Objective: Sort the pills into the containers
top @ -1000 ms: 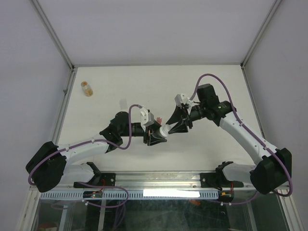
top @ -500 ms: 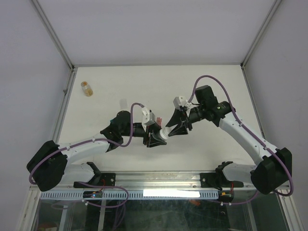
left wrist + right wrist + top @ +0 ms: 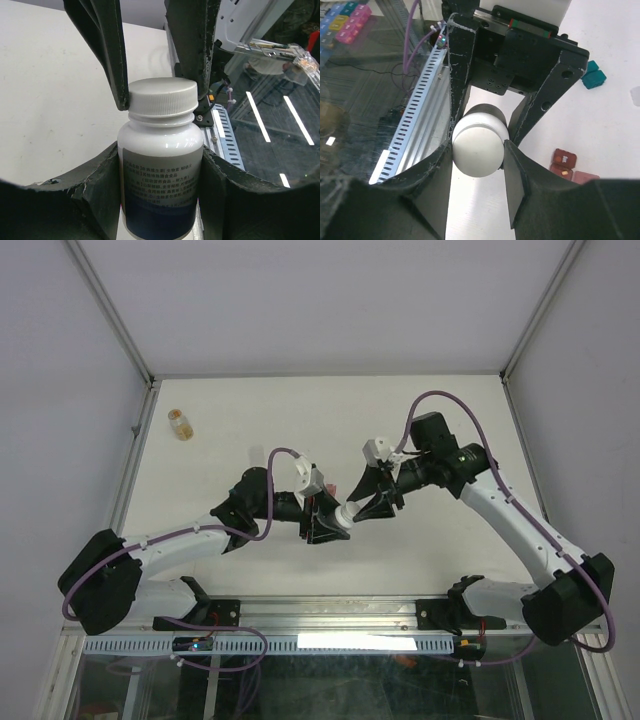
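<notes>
A white cylindrical bottle [image 3: 160,165] with a printed label is held above the table between both arms. My left gripper [image 3: 160,190] is shut on its body. My right gripper [image 3: 479,150] is shut on its white screw cap [image 3: 479,146], one finger on each side. From above, the bottle [image 3: 345,512] bridges the left gripper [image 3: 325,527] and the right gripper [image 3: 366,506]. A dark red container [image 3: 565,162] lies open on the table with a small pill [image 3: 564,173] inside. A teal container [image 3: 592,75] lies farther off.
A small amber vial [image 3: 180,424] stands at the far left of the table. The slotted metal rail [image 3: 415,110] runs along the near edge, with glass below it.
Both grips stay as they were. The two arms and the bottle shift only slightly, the right arm's elbow easing outward.
</notes>
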`<state>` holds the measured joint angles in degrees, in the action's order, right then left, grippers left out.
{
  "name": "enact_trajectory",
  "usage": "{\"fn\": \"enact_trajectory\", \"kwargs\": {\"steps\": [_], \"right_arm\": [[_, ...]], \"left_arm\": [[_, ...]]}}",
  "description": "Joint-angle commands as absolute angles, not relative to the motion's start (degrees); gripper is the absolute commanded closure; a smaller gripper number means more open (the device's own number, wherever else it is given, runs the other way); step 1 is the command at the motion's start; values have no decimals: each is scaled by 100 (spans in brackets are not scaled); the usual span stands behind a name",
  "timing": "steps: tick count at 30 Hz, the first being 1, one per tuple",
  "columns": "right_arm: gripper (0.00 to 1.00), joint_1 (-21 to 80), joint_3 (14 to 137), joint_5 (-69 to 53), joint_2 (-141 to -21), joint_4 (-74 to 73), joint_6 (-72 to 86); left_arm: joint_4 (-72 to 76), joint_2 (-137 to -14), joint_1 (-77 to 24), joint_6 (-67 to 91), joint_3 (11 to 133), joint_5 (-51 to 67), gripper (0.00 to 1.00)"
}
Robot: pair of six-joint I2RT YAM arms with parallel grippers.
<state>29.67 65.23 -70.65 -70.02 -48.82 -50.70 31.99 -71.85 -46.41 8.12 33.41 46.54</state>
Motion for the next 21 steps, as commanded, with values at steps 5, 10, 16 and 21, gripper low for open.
{"fn": "enact_trajectory", "kwargs": {"steps": [5,10,16,21], "right_arm": [[79,3362,6333,-6103,-6891,-3808,-3656],[79,3419,6240,-5689,-7040,-3254,-2855],[82,3410,6141,-5261,-7130,-2857,-2113],[86,3418,6382,-4485,-7400,-3134,-1523]], "left_arm": [[3710,-6923,-4789,511,3896,2991,100],[3943,-6982,-4964,367,3917,2683,100],[4276,-6853,-5026,335,3737,2364,100],[3503,-6982,-5250,-149,4100,1236,100]]}}
